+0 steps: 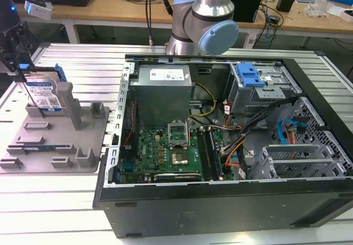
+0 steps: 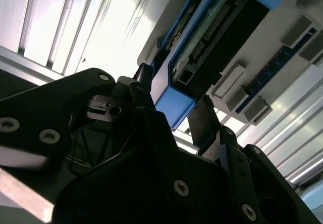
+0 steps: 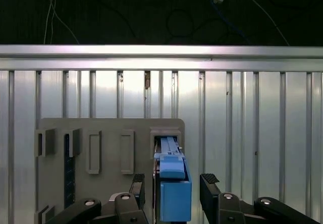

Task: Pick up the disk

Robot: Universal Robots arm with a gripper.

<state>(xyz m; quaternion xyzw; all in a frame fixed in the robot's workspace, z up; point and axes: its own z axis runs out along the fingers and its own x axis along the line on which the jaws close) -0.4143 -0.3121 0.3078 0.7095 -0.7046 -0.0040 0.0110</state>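
Exterior view: labelled face of disk; first wrist view: released end effector astride it.

The disk is faced in silver metal with a paper label and framed in smooth blue plastic. The tray is moulded in matt grey plastic; the table is ribbed, shiny metal.

A grey fixture tray is lying on the slatted metal table, just beside an open computer case. Inside, a motherboard is lying flat, with a blue-latched drive cage sitting near it.
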